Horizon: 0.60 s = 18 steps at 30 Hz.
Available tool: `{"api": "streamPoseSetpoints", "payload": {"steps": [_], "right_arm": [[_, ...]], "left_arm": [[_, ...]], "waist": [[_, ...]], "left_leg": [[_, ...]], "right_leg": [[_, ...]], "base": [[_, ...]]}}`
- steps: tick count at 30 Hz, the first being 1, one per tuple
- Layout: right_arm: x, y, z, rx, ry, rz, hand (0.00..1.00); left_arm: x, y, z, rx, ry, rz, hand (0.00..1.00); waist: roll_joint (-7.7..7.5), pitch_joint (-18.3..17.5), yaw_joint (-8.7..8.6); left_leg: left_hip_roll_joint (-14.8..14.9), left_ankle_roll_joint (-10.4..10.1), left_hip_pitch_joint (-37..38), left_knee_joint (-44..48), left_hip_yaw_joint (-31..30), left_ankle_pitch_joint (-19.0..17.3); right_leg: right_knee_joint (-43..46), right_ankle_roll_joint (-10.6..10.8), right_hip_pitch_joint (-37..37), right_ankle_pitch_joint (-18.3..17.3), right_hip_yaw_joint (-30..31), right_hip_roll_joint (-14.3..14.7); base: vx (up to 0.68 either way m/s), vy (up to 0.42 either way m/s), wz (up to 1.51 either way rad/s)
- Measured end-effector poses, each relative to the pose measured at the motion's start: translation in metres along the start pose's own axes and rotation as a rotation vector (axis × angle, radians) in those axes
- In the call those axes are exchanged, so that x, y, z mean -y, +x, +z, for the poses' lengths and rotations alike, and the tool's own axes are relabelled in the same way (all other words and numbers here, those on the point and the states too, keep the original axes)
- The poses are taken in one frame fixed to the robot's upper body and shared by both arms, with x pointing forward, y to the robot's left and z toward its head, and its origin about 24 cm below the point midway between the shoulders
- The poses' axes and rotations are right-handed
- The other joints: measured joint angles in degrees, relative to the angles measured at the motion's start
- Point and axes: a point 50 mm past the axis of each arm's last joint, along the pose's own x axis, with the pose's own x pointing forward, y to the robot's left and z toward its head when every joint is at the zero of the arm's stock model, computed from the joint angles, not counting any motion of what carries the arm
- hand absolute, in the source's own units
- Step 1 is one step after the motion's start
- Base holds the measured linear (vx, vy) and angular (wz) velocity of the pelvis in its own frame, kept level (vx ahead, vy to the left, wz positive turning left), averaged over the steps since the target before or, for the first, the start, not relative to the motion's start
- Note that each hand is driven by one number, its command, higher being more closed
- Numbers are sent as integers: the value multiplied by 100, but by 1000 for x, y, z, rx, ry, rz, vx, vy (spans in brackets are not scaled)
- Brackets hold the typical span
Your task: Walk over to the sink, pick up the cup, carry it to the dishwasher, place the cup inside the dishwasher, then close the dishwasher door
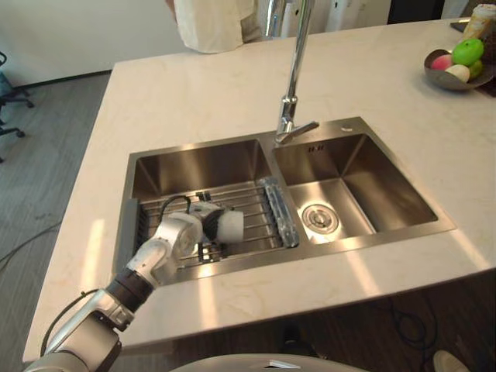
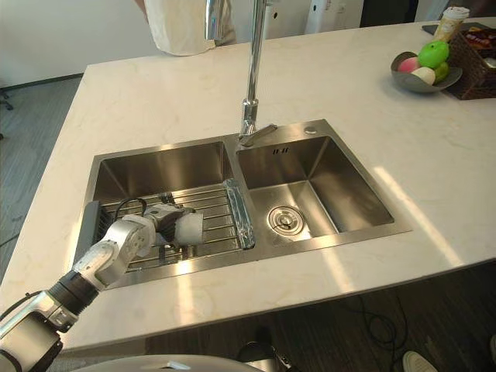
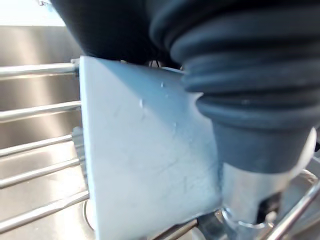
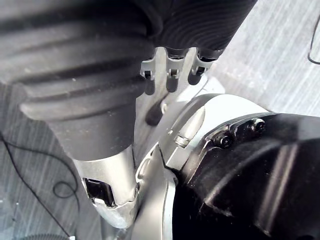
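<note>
We are at the pick-up step. The cup (image 1: 231, 225) lies on its side on the wire rack (image 1: 260, 198) in the left basin (image 1: 194, 159) of the double sink (image 1: 364, 130), and the left hand (image 1: 195, 226) is down in that basin with it. The fingers are only starting to close round the cup's body, dark tips showing above and below it. In the left wrist view its white wall sits hard against the palm with the thumb alongside. We judge the grasp nearly made, but the cup rests on the rack bars and is not yet lifted.

The right hand (image 4: 107, 187) shows in its own wrist view, low over the floor. We cannot tell how it is set, and it holds nothing of the task.

Next we need a straight lift, high enough for the cup's open end to clear the front rim of the sink, then a pull back toward us over the bench (image 1: 194, 85). The dishwasher is still to be reached.

The basin walls stand close on the left and front, and the clear bar (image 1: 279, 211) at the rack's end lies just beside the cup. The tall faucet (image 1: 294, 77) stands behind the divider, well apart from the lift path. A person (image 1: 213, 23) stands at the bench's far edge and a fruit bowl (image 1: 453, 74) sits at its far right corner, both out of our way. The room above the hand is open.
</note>
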Motion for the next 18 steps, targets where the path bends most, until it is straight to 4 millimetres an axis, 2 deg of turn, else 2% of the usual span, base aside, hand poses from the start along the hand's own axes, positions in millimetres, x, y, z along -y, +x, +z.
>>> {"api": "streamPoseSetpoints", "payload": {"steps": [10,18], "right_arm": [[4,-1,-3,36,-32,-11,0],[2,-1,-2,56,-60,-4,0]], "left_arm": [[12,12,8,80,173,250,100],[28,7,2,147,150,456,100]], "waist": [[-7,-1,-38],[4,-2,-49]], "left_leg": [[2,-52,-92,4,16,6],[-10,-3,-115,0,-187,71]], "right_leg": [[1,28,-93,30,40,-1],[2,10,-42,38,-150,-13]], "base": [[-37,-6,-3],[11,0,10]]}}
